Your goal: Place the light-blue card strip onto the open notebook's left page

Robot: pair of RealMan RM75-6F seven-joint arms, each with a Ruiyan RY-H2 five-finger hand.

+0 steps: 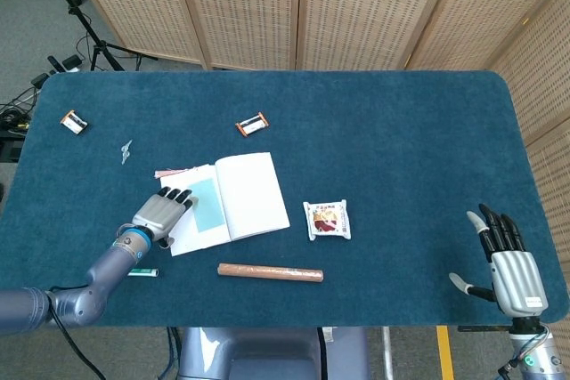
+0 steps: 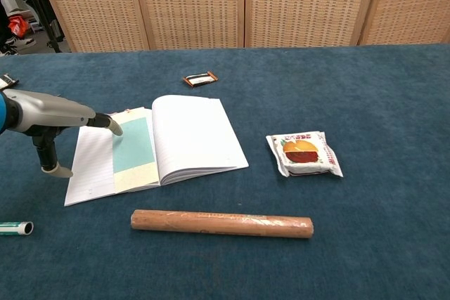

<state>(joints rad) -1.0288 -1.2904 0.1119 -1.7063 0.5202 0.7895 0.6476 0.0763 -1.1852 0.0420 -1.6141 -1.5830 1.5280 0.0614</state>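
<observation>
Left hand (image 1: 160, 215) low over the outer edge of the open notebook (image 1: 242, 195), fingers (image 2: 105, 122) stretched flat and loosely apart, holding nothing. Fingertips reach the near-left edge of the light-blue card strip (image 1: 207, 205); whether they press on it or hover just above, I cannot tell from either view.

Strip lies flat on the left page, lengthwise along the spine, just beyond the fingertips on the side toward the fold. Its upper part is blue, its lower end pale cream in the chest view. Judgement: the placement looks done, and the flat hand suggests smoothing or a release, not a grasp.

A pink-edged slip (image 1: 175, 171) pokes out from under the notebook's top-left corner, just ahead of the fingertips.

Right hand (image 1: 509, 266) hovers well apart over the far right of the worktop (image 1: 401, 131), fingers spread and pointing away, empty; idle, likely parked clear of the work.

Other items, all away from the left fingers: brown roll (image 1: 270, 271) in front of the notebook, snack packet (image 1: 326, 220) beyond its right page, a marker (image 1: 138, 271) beside the left forearm.
</observation>
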